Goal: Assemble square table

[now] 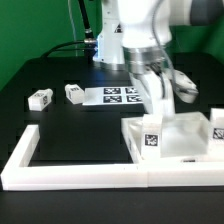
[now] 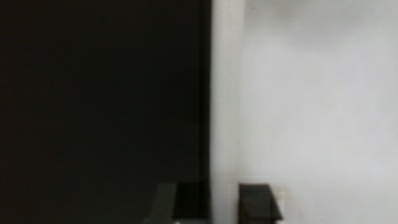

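Gripper (image 1: 163, 100) (image 2: 222, 202) low over far edge of square tabletop (image 1: 180, 135) (image 2: 320, 100). Jaws nearly together, slab edge in line with slit between them; whether it is pinched, cannot tell. Tabletop sits along front run of L-shaped border wall (image 1: 80, 178), exterior view's right. Two loose legs (image 1: 40, 98) (image 1: 74, 92) well apart from it, beside marker board (image 1: 120, 95).

Glossy white arm (image 1: 135, 25), dark jaws
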You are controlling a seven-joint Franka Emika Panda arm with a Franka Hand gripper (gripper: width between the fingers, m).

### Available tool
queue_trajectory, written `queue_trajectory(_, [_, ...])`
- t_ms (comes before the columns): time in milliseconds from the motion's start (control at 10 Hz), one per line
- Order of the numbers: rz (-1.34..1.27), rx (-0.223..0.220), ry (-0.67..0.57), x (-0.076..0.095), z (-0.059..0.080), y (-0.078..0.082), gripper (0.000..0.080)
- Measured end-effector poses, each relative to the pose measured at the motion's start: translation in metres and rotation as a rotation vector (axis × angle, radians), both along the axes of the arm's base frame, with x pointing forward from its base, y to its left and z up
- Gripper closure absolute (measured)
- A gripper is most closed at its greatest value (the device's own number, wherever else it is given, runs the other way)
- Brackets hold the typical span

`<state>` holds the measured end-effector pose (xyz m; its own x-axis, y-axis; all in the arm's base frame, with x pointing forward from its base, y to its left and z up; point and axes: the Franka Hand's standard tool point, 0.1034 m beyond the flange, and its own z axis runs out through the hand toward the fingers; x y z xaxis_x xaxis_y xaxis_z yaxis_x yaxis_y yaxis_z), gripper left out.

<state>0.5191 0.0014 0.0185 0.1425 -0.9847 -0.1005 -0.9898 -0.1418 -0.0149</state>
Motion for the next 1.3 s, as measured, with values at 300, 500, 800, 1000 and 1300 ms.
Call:
queue_trajectory(300, [0.319, -0.008, -0.034, -0.017, -0.004, -0.061, 0.0737])
queue_trajectory(500, [0.403, -0.015, -0.042, -0.016, -0.005, -0.066, 0.0737])
queue_trajectory(800, [0.57, -0.016, -0.056, -0.016, -0.005, -0.069, 0.0737])
queue_trajectory(1000, [0.89, -0.013, -0.069, 0.001, -0.001, -0.082, 0.0736])
queue_trajectory(1300, [1.103, -0.021, -0.082, 0.002, -0.004, -0.081, 0.0736])
